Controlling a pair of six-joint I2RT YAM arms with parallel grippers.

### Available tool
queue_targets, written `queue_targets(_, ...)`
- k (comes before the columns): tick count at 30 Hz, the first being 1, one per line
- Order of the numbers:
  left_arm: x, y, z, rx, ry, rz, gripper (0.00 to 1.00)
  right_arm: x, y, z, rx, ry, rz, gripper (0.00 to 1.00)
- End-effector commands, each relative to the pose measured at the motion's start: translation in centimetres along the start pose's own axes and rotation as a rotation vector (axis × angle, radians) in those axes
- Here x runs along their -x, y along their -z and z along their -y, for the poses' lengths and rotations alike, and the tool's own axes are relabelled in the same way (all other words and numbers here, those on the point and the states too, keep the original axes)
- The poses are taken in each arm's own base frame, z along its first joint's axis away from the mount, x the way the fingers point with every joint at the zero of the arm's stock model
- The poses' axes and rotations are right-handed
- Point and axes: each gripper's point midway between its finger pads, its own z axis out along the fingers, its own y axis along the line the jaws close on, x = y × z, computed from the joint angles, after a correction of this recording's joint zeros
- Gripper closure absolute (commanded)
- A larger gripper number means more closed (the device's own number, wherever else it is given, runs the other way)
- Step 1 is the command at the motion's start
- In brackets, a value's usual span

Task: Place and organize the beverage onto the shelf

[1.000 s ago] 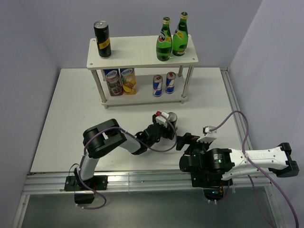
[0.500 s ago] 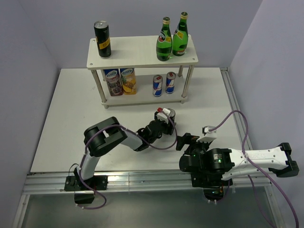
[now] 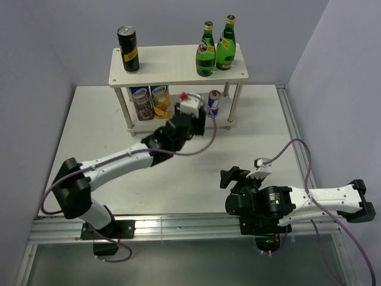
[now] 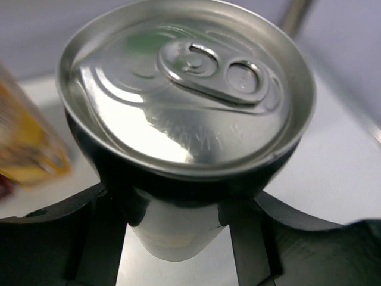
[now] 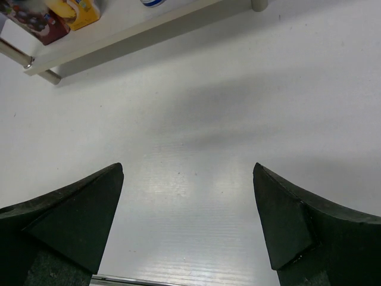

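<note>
Left gripper (image 3: 191,113) is closed around a held dark can (image 4: 184,101), its two black fingers (image 4: 98,238) pressed against the body just under the silver lid, pull tab facing up. From overhead, this gripper sits at the front edge of the shelf (image 3: 172,64), in front of the middle of the lower board, and its own body hides the can there. Whether the can rests on anything cannot be told.

Right gripper (image 5: 187,220) has its jaws spread wide with nothing between them, only bare white worktop (image 3: 119,179) below. It sits towards the worktop's near right corner, well apart from the shelf.

On the shelf's top board, a second dark can (image 3: 128,49) stands upright at the left end, and two green bottles (image 3: 206,50) stand side by side at the right end. On the lower board, a patterned carton (image 3: 141,102) and a yellow carton (image 3: 161,101) stand together at the left, and a blue-and-silver can (image 3: 214,103) stands just right of the left gripper.
</note>
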Motion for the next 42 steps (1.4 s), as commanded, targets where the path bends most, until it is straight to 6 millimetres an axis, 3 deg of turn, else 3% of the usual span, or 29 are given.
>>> queue_targets(1, 13.2, 2.9, -4.2, 0.083, 0.062, 0.205, 1.00, 0.8, -0.1, -0.1, 0.011, -0.031, 0.047, 0.04)
queue_targets(2, 13.9, 2.9, -5.6, 0.112, 0.047, 0.199, 1.00, 0.8, -0.1, -0.1, 0.013, -0.036, 0.047, 0.04)
queue_targets(3, 16.3, 3.4, -6.1, 0.116, 0.055, 0.227, 1.00, 0.8, -0.1, -0.1, 0.014, -0.035, 0.046, 0.04)
queue_targets(6, 20.1, 4.2, -8.1, 0.142, 0.053, 0.276, 1.00, 0.8, -0.1, -0.1, 0.016, -0.040, 0.045, 0.04)
queue_targets(11, 23.0, 3.7, -11.3, 0.190, 0.061, 0.320, 1.00, 0.9, -0.1, 0.0, 0.012, -0.046, 0.047, 0.04)
queue_targets(16, 23.1, 1.5, -14.0, 0.260, 0.043, 0.332, 1.00, 0.9, 0.0, 0.0, 0.016, -0.056, 0.045, 0.04)
queue_targets(26, 21.1, -2.6, -18.0, 0.381, 0.031, 0.297, 1.00, 0.9, 0.0, 0.0, 0.017, -0.052, 0.046, 0.04)
queue_targets(33, 21.8, -3.6, -19.1, 0.437, 0.012, 0.325, 1.00, 0.8, 0.0, 0.0, 0.011, -0.045, 0.047, 0.04)
queue_targets(42, 22.4, -3.2, -21.8, 0.518, 0.021, 0.343, 1.00, 0.8, 0.0, 0.1, 0.011, -0.047, 0.047, 0.04)
